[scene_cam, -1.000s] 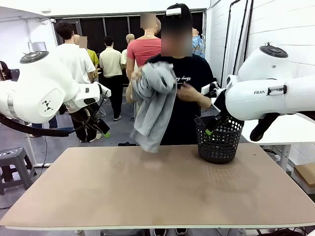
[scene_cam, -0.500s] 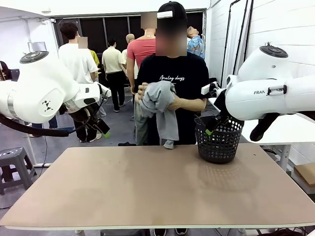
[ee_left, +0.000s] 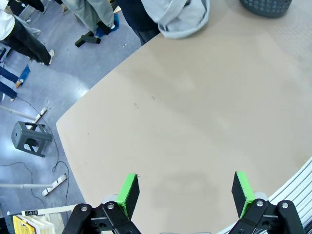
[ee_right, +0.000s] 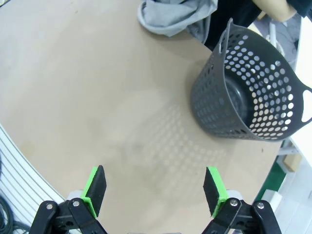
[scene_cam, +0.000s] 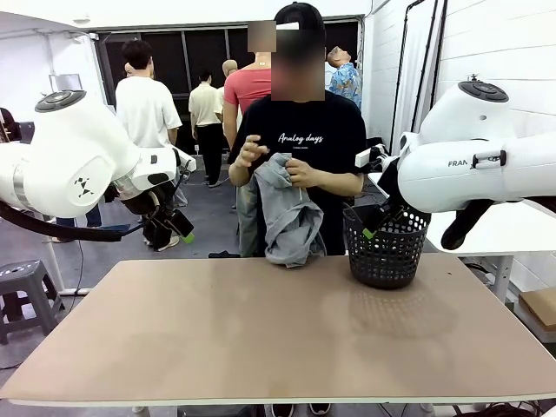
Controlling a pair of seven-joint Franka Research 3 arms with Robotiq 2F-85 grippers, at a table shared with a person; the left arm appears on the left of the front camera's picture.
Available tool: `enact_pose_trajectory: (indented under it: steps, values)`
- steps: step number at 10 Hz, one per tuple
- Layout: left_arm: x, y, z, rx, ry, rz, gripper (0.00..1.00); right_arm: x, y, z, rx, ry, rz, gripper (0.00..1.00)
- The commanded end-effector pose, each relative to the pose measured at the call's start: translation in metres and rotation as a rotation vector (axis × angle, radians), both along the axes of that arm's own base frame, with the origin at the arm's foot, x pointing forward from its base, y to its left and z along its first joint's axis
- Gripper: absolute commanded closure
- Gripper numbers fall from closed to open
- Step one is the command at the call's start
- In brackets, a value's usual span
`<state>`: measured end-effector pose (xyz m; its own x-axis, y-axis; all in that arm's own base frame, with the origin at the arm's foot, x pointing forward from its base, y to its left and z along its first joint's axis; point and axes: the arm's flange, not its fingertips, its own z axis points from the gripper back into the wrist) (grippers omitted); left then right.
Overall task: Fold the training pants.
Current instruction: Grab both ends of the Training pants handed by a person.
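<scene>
Training pants (scene_cam: 287,217): light grey soft jersey garment, bunched into a loose hanging bundle, held at chest height by the person in a black printed T-shirt (scene_cam: 304,130) standing at the far side of the table. Gripping hand (scene_cam: 300,174) clutches the upper folds; the other hand (scene_cam: 252,152) is raised just beside the bundle, to its left. The lower end of the bundle hangs down to the table's far edge, left of the basket; whether it rests on the surface cannot be told. Basket (scene_cam: 387,261): black perforated plastic, round, with cut-out handles, upright on the far right part of the table, near the pants but apart from them. Table (scene_cam: 261,347): wide beige top with rounded corners, a dotted shadow lying on it near the basket. Left gripper (ee_left: 185,187): black fingers with green pads, jaws spread wide, nothing between them, raised above the left part of the table. Right gripper (ee_right: 155,187): same build, jaws spread wide, holding nothing, raised above the right part of the table, near side of the basket. Stool (scene_cam: 22,278): small grey plastic, on the floor left of the table. Further people stand on the far floor.
</scene>
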<state>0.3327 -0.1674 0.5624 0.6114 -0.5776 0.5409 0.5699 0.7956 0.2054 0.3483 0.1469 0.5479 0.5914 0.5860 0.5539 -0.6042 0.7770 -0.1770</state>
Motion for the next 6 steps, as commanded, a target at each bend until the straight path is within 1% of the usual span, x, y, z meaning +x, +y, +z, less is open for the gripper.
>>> enact_pose_trajectory:
  steps: [1, 6]
  values:
    - [0.0008, 0.0009, 0.0002, 0.004, -0.004, -0.009, 0.0, -0.0002, 0.0004, -0.0003, 0.006, 0.009, 0.004, 0.0]
    - [0.0008, 0.0009, 0.0002, 0.004, -0.004, -0.009, 0.0, -0.0002, 0.0004, -0.0003, 0.006, 0.009, 0.004, 0.0]
